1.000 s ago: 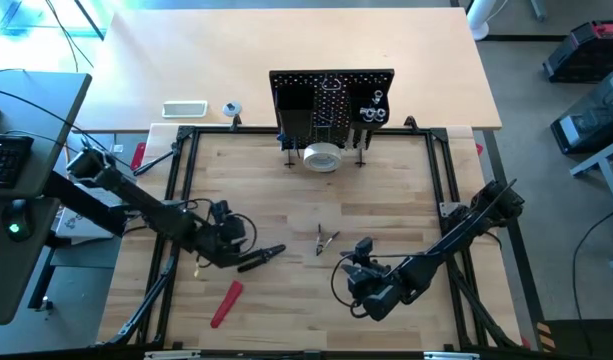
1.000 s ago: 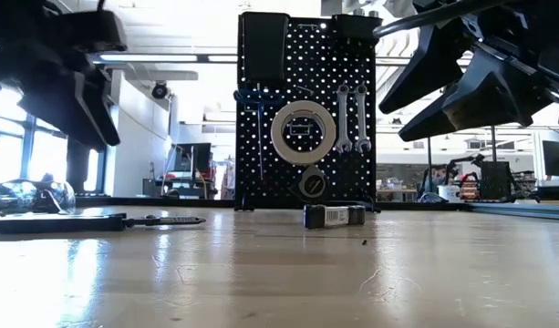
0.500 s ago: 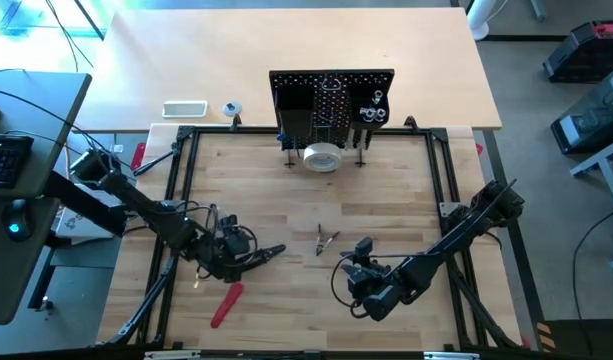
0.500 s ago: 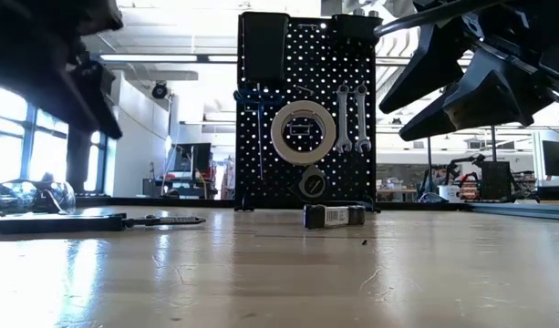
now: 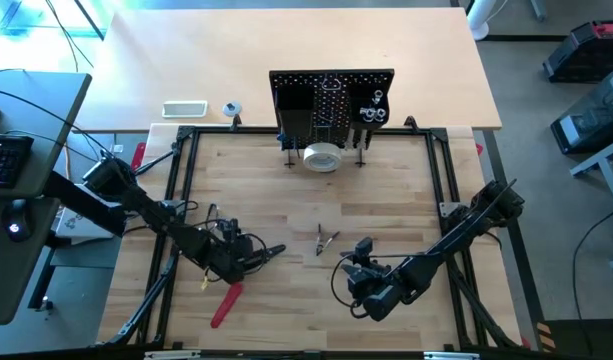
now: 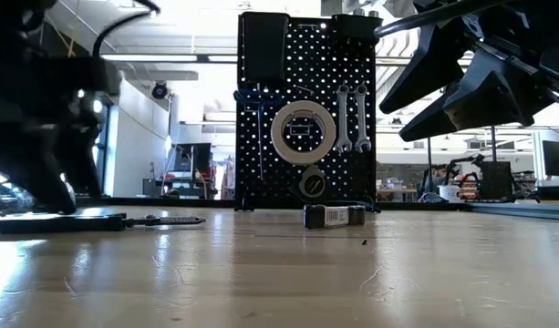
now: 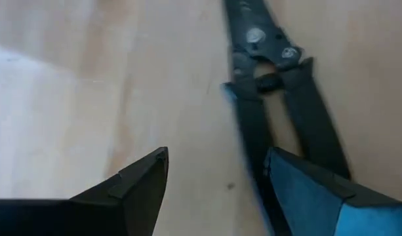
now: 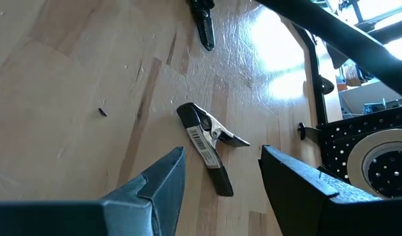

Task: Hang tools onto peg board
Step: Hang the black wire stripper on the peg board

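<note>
The black peg board (image 5: pixel 331 100) stands upright at the table's far middle. On it hang a white tape roll (image 6: pixel 302 130) and two silver wrenches (image 6: pixel 350 118). Black-handled pliers (image 5: pixel 264 254) lie flat on the table, and my left gripper (image 7: pixel 217 180) is open low over their handles (image 7: pixel 286 131), pointing steeply down. One handle lies between the fingers and the other runs under one finger. A red-handled tool (image 5: pixel 226 303) lies nearer the front edge. A small clamp (image 8: pixel 210 147) lies mid-table, and my right gripper (image 8: pixel 223 177) hangs open above and in front of it. My left gripper stands open over the pliers' handles (image 7: pixel 253 151); whether a fingertip (image 7: pixel 305 190) touches a handle, I cannot tell. The pliers lie flat on the table.
A black tube frame (image 5: pixel 186 180) runs around the wooden work area. Beyond it, on the far table, lie a white box (image 5: pixel 184 108) and a small round object (image 5: pixel 232 108). Bare wood lies between the clamp and the peg board.
My left gripper has sunk toward the table and shifted toward the near edge, coming down over the black pliers' handles with its fingers still open. The pliers have stayed where they were.
</note>
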`<state>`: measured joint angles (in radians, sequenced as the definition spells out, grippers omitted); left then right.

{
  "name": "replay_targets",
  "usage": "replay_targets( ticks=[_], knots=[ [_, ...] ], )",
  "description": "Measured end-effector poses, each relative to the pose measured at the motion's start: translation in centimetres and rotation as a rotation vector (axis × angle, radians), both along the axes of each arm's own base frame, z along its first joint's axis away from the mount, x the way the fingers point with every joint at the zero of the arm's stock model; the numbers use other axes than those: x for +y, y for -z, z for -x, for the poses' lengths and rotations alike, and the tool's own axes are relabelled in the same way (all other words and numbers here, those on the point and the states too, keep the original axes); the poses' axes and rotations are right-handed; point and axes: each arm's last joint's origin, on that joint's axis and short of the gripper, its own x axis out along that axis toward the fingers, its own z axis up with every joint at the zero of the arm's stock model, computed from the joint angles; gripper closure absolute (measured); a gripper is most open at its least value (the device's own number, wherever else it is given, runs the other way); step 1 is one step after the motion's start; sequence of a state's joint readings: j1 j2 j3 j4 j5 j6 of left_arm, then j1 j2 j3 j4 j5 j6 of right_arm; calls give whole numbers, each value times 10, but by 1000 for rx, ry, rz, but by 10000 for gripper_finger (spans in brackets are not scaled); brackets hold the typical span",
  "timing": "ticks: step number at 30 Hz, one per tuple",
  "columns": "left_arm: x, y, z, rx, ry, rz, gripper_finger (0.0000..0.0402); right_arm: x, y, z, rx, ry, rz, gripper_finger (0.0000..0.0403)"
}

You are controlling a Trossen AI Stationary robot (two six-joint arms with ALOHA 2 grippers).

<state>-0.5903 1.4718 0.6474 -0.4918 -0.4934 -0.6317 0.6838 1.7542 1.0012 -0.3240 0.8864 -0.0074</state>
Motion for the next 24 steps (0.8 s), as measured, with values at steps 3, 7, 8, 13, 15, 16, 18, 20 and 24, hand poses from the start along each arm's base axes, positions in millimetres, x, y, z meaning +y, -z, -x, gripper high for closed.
replay_targets(
  ticks=[3,7,8,13,15,16,18,20,24],
  knots=[
    [7,11,1,-4,-13,106,158,0,0,0,0,0,0,210],
    [16,22,3,-45,-26,214,174,0,0,0,-1,1,0,210],
    [18,24,2,-56,-17,260,179,0,0,0,-1,1,0,210],
    [25,26,0,-61,2,367,211,0,0,0,-1,0,-1,210],
    [26,26,-1,-61,12,373,223,0,0,-1,-6,1,-5,210],
    [26,25,-2,-65,20,374,228,0,0,-1,-6,0,-5,210],
    [27,23,-2,-78,38,378,234,0,0,-1,-6,0,-5,210],
    [29,19,-4,-108,46,384,236,0,0,-1,-7,0,-6,210],
    [33,13,-2,-129,39,377,237,0,0,-1,-7,0,-6,210]
  ],
)
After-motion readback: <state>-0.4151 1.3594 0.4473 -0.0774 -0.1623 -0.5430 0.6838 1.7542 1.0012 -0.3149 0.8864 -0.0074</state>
